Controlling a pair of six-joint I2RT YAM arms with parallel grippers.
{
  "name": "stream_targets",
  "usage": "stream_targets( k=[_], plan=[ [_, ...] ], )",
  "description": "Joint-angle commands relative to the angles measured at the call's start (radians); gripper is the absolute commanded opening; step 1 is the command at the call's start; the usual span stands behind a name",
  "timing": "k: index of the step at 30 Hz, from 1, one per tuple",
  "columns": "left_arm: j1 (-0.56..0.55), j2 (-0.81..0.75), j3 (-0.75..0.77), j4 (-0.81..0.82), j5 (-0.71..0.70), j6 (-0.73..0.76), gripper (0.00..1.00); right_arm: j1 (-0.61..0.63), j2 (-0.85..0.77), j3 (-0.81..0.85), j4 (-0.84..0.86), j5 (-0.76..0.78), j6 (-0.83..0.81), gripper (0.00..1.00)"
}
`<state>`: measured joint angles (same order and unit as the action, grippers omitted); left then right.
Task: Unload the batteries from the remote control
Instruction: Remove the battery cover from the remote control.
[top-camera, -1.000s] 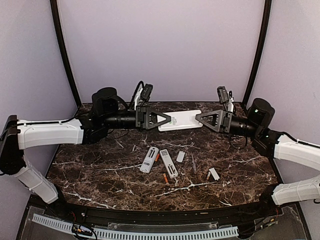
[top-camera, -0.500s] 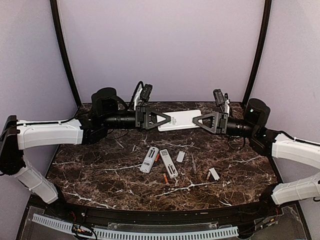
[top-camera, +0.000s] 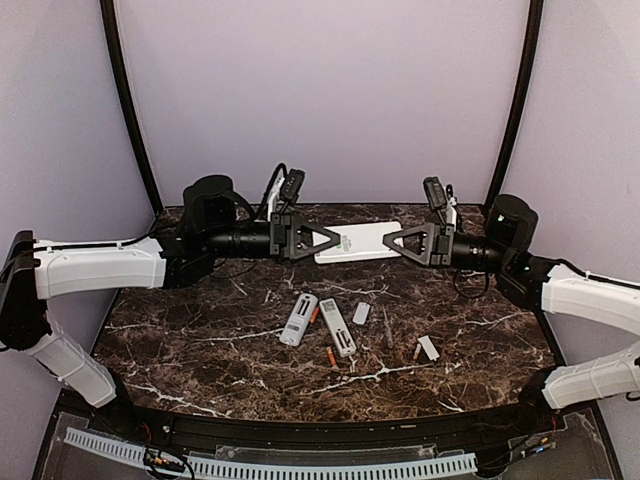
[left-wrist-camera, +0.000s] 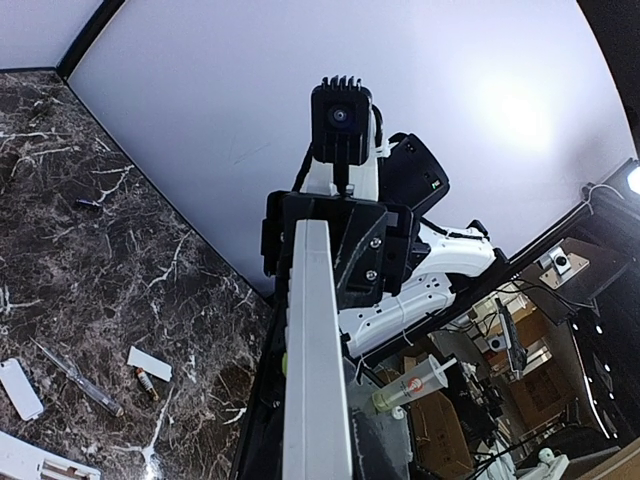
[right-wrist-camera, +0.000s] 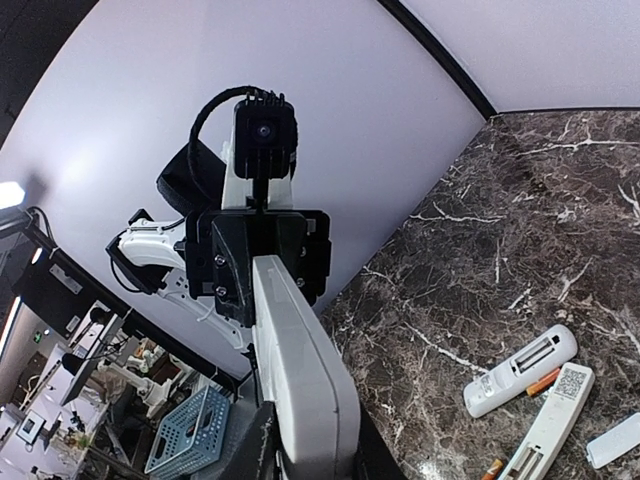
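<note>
The left gripper (top-camera: 333, 240) is clamped narrow on one end of a white remote (top-camera: 362, 242), and the right gripper (top-camera: 392, 240) is closed on the opposite end, so the remote hangs level between them, clear of the table (top-camera: 200, 330). Below the fingers, nearer the arm bases, a second remote (top-camera: 298, 319) and a third remote (top-camera: 338, 327) lie with their backs open. The batteries (top-camera: 331, 355) lie loose on the table by these two: one between them, one nearer the bases, and one just beside a white cover plate (top-camera: 429, 347)

Batteries (top-camera: 331, 355) beside 2 remotes (top-camera: 298, 319) on table (top-camera: 200, 340)
</note>
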<state>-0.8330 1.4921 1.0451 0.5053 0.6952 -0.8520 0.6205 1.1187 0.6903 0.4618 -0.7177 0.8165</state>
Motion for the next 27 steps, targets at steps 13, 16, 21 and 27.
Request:
stream_targets(
  k=[13, 16, 21, 27],
  plan=[
    [0.009, -0.036, 0.007, 0.003, 0.032, 0.01, 0.0, -0.005, 0.006, 0.02, -0.085, 0.087, 0.007, 0.02],
    [0.011, -0.036, 0.007, 0.006, 0.035, 0.007, 0.0, -0.005, 0.005, 0.021, -0.096, 0.095, 0.006, 0.1],
    [0.011, -0.039, 0.006, 0.017, 0.041, -0.001, 0.0, -0.006, 0.002, 0.016, -0.103, 0.108, 0.009, 0.26],
    [0.012, -0.041, 0.003, 0.018, 0.046, -0.005, 0.0, -0.011, -0.003, 0.007, -0.115, 0.124, 0.015, 0.32]
  ],
)
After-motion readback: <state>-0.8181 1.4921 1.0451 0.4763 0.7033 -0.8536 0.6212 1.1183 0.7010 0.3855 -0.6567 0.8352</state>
